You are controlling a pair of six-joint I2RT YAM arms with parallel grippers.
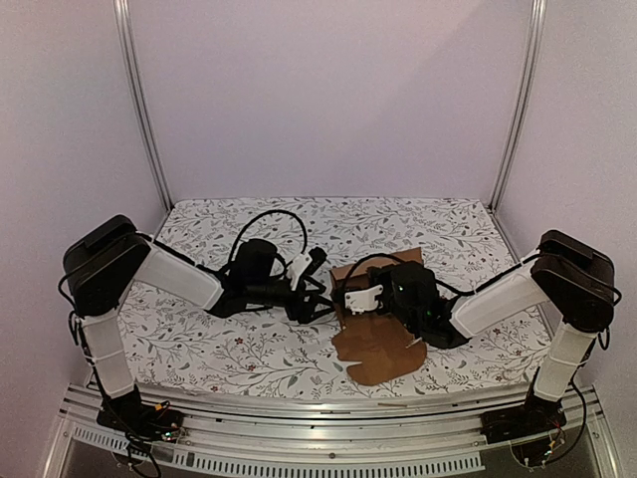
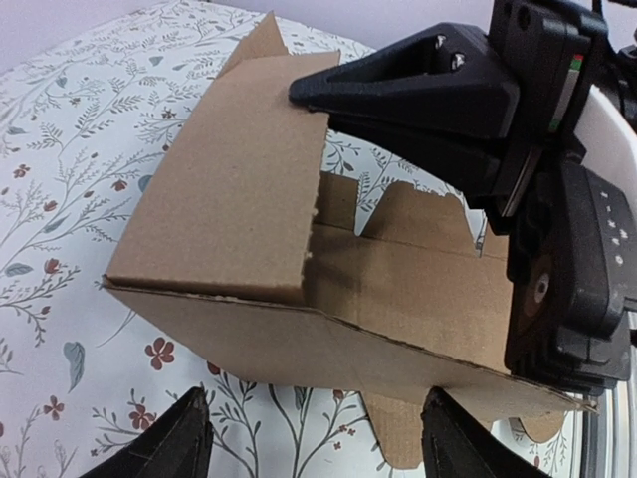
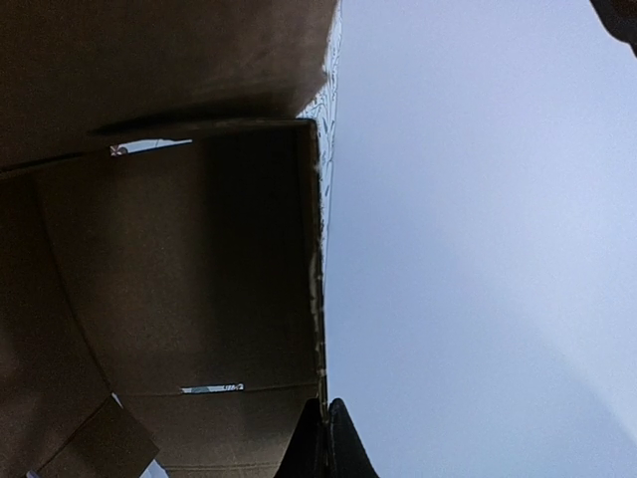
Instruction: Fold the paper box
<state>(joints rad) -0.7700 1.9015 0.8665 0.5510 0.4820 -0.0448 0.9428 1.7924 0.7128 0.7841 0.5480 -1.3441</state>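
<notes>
— On the table [image 1: 199,339], where is the paper box [image 1: 383,344] lying?
— Right of centre, reaching toward the near edge. Several panels are standing up and a large flap is lying flat.
— Why are they standing?
— The right gripper [image 3: 323,448] is pinching one panel's edge, its tips pressed together on the cardboard, likely holding the fold.
— And the left gripper [image 2: 314,438]?
— It is hovering just beside the box with its fingers [image 2: 169,443] spread wide, probably lining up for another flap.

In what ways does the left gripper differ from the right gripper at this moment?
The left gripper is open, its jaws wide apart; the right gripper is shut. The left gripper holds nothing; the right gripper pinches the edge of a raised panel of the paper box. Both are black and close to the box.
</notes>
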